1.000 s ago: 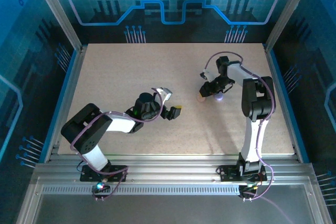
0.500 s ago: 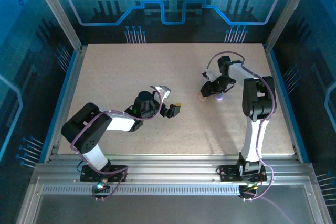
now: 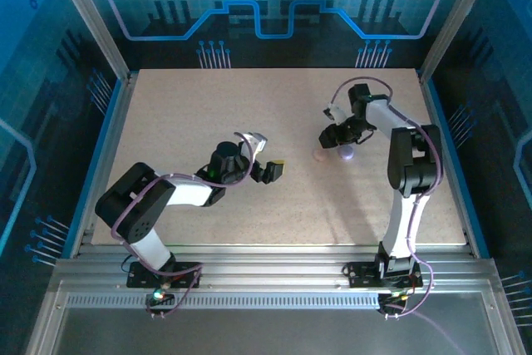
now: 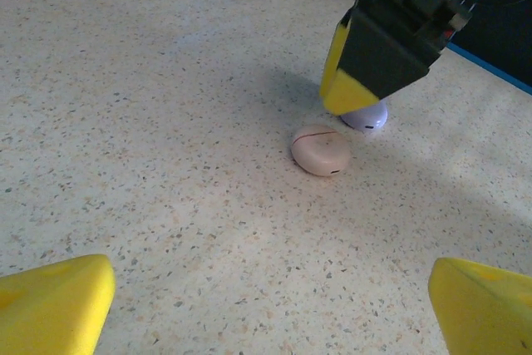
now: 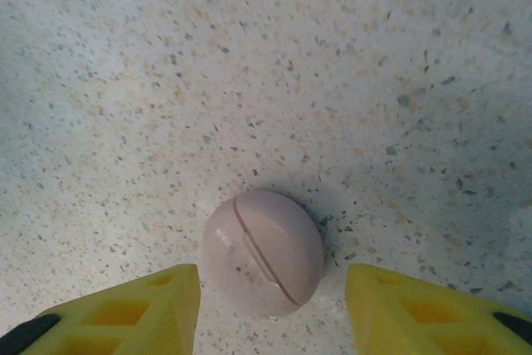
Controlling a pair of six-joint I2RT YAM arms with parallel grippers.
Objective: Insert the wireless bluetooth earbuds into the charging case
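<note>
- You have two round charging case pieces to count on the surface (image 3: 208, 106): one pink puck (image 5: 263, 253) and one lavender puck (image 4: 370, 116).
- Both lie right of the surface's middle, about halfway between its near and far edges. The lavender puck is just beside the pink one, on the side toward the right edge.
- The pink puck lies flat and has one thin seam line across its top. It is closed along that seam, so you cannot tell what is inside.
- Part of the lavender puck is hidden behind a yellow finger (image 4: 357, 81) of the right tool (image 3: 332, 135), so you cannot tell whether it holds anything.
- You have two tools. The right tool hangs over the pink puck with its fingers spread. One finger is on each side of the puck, and there is clear surface between the puck and one of them.
- The left tool (image 4: 266, 309) is spread wide and pinches nothing. It sits near the middle of the surface, pointing at the pucks and well apart from them.
</note>
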